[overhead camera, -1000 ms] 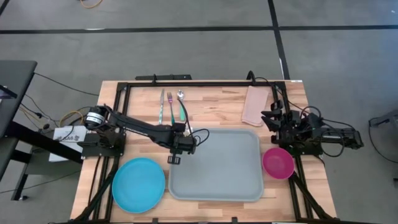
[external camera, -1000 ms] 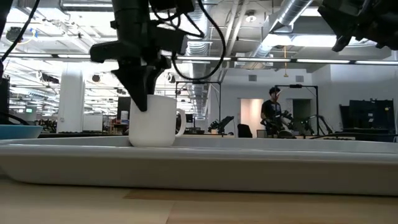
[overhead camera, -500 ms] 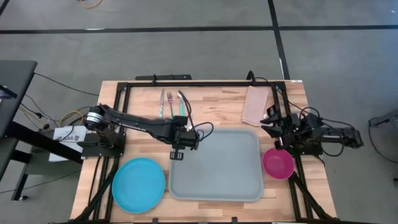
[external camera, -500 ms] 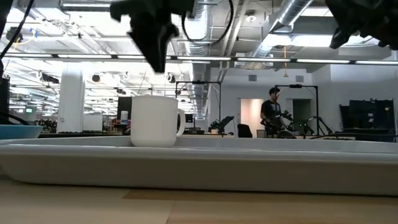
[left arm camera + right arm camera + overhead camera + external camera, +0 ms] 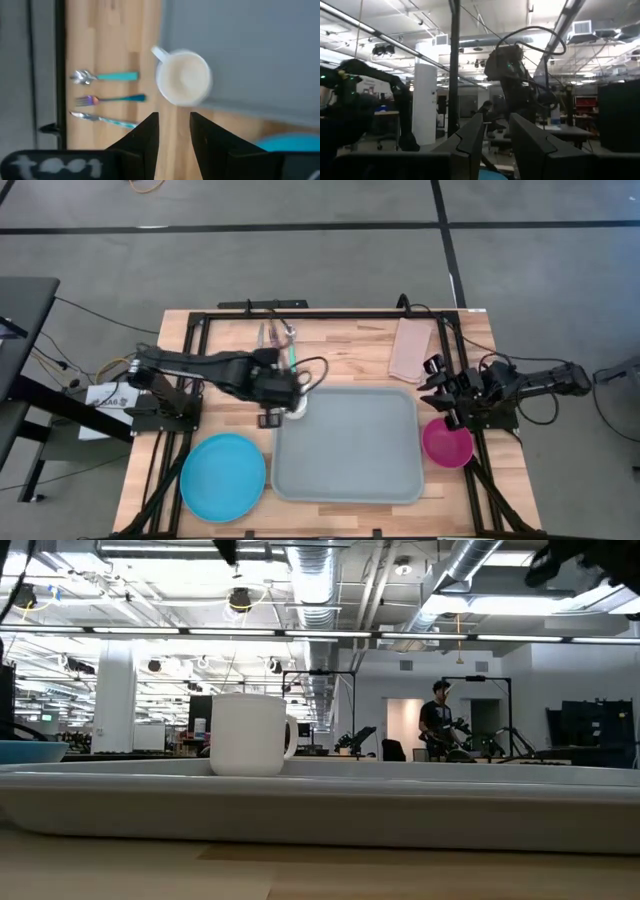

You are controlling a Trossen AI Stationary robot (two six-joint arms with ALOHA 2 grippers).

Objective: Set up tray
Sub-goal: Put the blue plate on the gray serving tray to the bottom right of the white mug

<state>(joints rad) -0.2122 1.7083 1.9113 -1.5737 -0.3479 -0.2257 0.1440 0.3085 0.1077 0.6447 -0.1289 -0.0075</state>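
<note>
The tray (image 5: 350, 445) is seen lying flat on the wooden table (image 5: 340, 340), between the round blue plate (image 5: 223, 476) on its left and the pink bowl (image 5: 446, 441) at its right edge. A white mug (image 5: 250, 733) is seen standing upright inside the tray's far left corner, handle out to one side; in the high view it is mostly hidden by the left arm.

The left gripper (image 5: 173, 131) is held above the mug, not touching it. Its fingers are parted with a narrow gap and nothing is gripped between them. In the left wrist view the mug (image 5: 183, 78) is viewed from above, open mouth up, just inside the tray rim.

Beyond the tray, near the table's far edge, a spoon (image 5: 104, 76), a fork (image 5: 111, 99) and a knife (image 5: 102, 119) are laid side by side, all with teal handles. A folded pink cloth (image 5: 412, 349) is laid at the far right of the table.

The right gripper (image 5: 496, 137) is moving above the right table edge by the pink bowl, pointed into the room, fingers slightly apart and empty. A person (image 5: 436, 720) is seen far back in the room.
</note>
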